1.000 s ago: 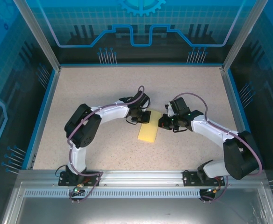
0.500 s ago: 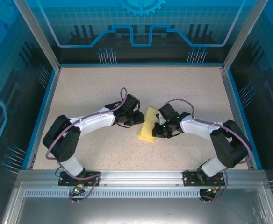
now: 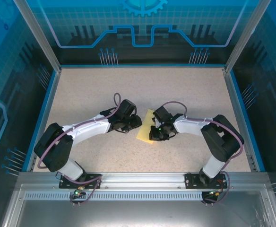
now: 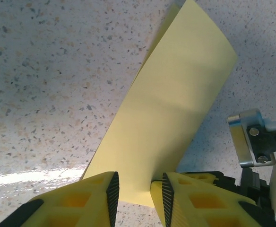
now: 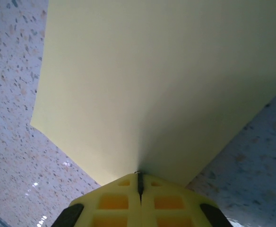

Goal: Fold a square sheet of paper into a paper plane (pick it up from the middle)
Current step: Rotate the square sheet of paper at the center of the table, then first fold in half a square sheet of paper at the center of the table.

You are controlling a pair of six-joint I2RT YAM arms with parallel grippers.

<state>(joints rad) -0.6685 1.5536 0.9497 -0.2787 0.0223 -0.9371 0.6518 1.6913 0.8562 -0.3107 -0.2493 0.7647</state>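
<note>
You're working over a speckled beige table (image 3: 81, 94) with a blue rim, closed in by blue translucent walls. Near the middle of it, slightly toward your side, lies the sheet of paper (image 3: 144, 132), pale yellow and doubled over into a long narrow strip that runs on a slant.

Your left arm swings its elbow out wide to the left and lays its forearm low across the table, pointing right. The left gripper (image 3: 134, 124) sits just at the strip's left side. In the left wrist view its yellow fingers (image 4: 112, 189) stand apart with a clear gap between them. The strip's near edge lies in that gap, and nothing is pinched.

Your right arm mirrors it, with the elbow pushed out to the right and the forearm reaching left and low. The right gripper (image 3: 152, 133) meets the strip from the right. In the right wrist view its jaws are pressed together along one seam, clamped on the paper's edge, and the sheet fans out from there.
</note>
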